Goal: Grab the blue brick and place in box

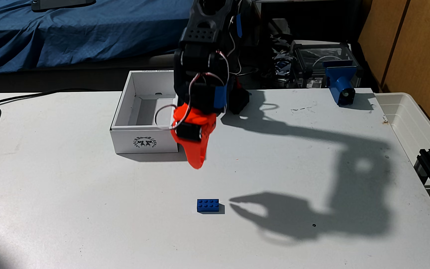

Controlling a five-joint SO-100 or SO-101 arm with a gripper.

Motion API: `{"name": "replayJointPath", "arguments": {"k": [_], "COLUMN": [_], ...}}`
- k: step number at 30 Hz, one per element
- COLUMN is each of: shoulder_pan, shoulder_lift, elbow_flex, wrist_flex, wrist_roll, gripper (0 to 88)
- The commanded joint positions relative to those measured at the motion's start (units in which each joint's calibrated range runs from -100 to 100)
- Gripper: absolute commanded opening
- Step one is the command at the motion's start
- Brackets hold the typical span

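Fixed view, blue brick [208, 205] lying flat, lengthwise left-right

brick [208, 205] on table [53, 181], before box [144, 144]

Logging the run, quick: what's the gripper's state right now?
Gripper: shut or nearly so, holding nothing; it hangs above the table; the blue brick lies apart from it.

Arm [208, 38] running off the top edge — base hidden. Orange gripper [195, 165] covering the box [131, 103]'s right wall and corner; fingertip gap blurring, unreadable. Emblem [144, 142] too small to make out. Plastic bin [415, 124] getting cut by the right edge.
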Motion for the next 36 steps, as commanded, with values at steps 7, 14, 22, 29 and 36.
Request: {"name": "replayJointPath", "arguments": {"k": [7,14,22,29,36], "shoulder_pan": [-0.6,-0.6,-2.2,-3.5,-4.5], "shoulder_lift": [10.4,12.6,12.6,12.6,12.7], "elbow_flex": [-10.3,-14.2,-13.7,-13.4,-11.6], "wrist_flex": [0.5,0.6,-0.1,-0.3,-1.6], "wrist_roll": [-0.3,-0.9,-0.9,-1.0,-0.6], "gripper": [1.3,1.8,14.5,17.0,29.3]}}
